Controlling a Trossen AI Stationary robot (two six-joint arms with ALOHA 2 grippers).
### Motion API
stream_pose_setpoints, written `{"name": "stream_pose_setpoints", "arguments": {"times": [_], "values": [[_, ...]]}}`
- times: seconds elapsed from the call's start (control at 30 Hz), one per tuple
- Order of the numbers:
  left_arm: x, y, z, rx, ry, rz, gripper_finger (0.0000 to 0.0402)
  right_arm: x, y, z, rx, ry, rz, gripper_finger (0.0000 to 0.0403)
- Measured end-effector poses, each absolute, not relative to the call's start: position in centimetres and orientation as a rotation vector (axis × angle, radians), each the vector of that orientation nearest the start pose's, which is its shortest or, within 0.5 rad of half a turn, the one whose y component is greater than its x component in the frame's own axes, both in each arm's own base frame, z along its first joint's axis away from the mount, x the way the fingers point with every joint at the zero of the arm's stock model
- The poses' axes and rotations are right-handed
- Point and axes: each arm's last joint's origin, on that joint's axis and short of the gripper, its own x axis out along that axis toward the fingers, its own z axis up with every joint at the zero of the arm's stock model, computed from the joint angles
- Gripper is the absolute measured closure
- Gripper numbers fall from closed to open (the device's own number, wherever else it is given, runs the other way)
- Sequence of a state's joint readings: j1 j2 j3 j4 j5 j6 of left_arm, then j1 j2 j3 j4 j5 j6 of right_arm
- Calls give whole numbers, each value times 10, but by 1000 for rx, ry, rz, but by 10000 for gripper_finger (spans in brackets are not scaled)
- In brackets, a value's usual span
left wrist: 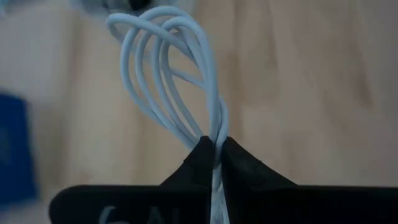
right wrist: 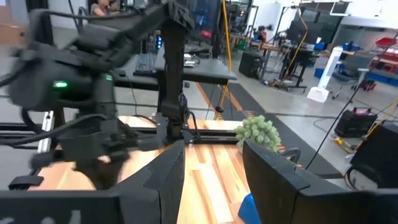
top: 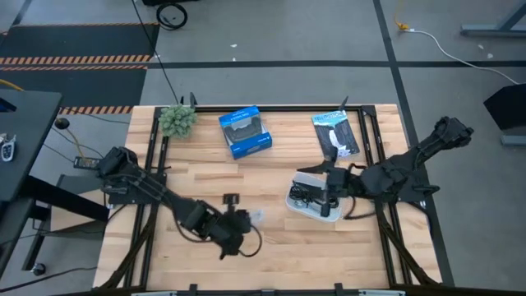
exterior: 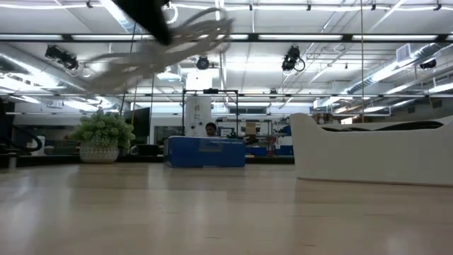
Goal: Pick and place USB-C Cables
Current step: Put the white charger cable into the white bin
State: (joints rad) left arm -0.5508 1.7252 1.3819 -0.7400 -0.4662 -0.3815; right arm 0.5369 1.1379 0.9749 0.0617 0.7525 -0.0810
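Note:
My left gripper (top: 244, 222) (left wrist: 216, 144) hovers over the near middle of the table, shut on a pale bluish-white coiled cable (left wrist: 168, 68) (top: 256, 217). In the low view the cable (exterior: 177, 39) shows blurred, high above the tabletop. The white tray (top: 297, 203) (exterior: 368, 152) sits on the table's right half with black coiled cables (top: 308, 196) lying inside. My right gripper (top: 329, 197) (right wrist: 211, 165) is open and stands over the tray, touching nothing that I can see. My left gripper pinches the pale cable between its two fingers where the coil's strands gather into a bundle (left wrist: 216, 127). Several strands pass between the fingertips (left wrist: 200, 152). The loops (left wrist: 158, 37) spread out beyond the fingertips, and the cable is lifted clear of the table.
A blue box (top: 245, 131) (exterior: 205, 152), a small potted plant (top: 177, 120) (exterior: 102, 138) and a black-and-white package (top: 337, 133) lie along the far edge. Bare wood (top: 271, 177) lies between the arms.

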Motion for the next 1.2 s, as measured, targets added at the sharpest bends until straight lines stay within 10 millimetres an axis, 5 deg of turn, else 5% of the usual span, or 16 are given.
{"name": "stream_pose_setpoints", "arguments": {"times": [0.43, 0.77, 1.2], "values": [[388, -116, 283, 426, 457, 88, 376, 204, 130, 356, -216, 93, -298, 234], [446, -63, 238, 419, 291, 66, 365, 188, 144, 364, -270, 57, -297, 234], [475, -27, 178, 490, 257, 66, 363, 185, 147, 364, -327, 63, -300, 234]]}}
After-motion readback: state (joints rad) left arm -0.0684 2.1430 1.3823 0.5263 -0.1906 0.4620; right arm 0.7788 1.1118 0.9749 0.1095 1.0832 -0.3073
